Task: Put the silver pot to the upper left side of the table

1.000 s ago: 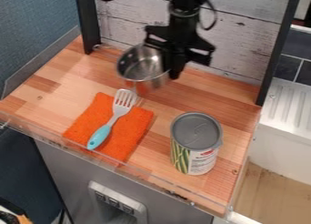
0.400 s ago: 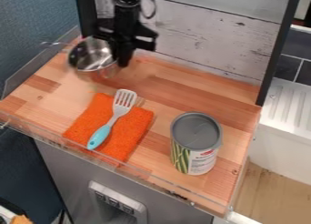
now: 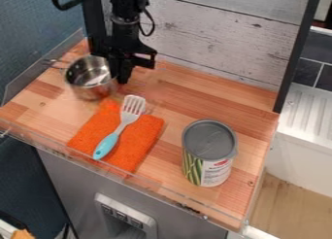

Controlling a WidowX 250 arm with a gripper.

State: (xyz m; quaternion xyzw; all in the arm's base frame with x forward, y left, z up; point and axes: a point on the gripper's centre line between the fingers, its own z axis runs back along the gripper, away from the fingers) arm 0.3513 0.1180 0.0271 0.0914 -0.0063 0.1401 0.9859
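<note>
gripping the right side of the silver pot [image 3: 94, 90] at its rim, the black gripper [image 3: 122, 73] hangs down over the upper left part of the table [image 3: 220, 107]. the pot is roughly upright, open side up, with its handle [image 3: 56, 64] pointing to the upper left. its shiny inside shows bright patches; whether anything lies in it, i cannot tell. nor can i tell whether its bottom touches the wood.

the tall can [image 3: 209, 158] stands upright at the lower right of the table, well apart from the pot. its grey top covers whatever it holds, and its label has green and white parts.

the table is made of light and reddish wood strips, with a see-through rail [image 3: 142, 182] along its near edge. an orange cloth [image 3: 139, 141] lies on the wood, just below the pot in the view. on it rests a spatula [image 3: 120, 128], its blue handle low and its slotted head upward, reaching past the cloth.

behind stands a wall of worn white boards [image 3: 220, 39], between two black posts. a blue wall [image 3: 36, 34] is at the left, and a white ridged drainboard [image 3: 311, 111] at the right.

counted on the table: one can, one cloth, one spatula; one pot in the gripper.
</note>
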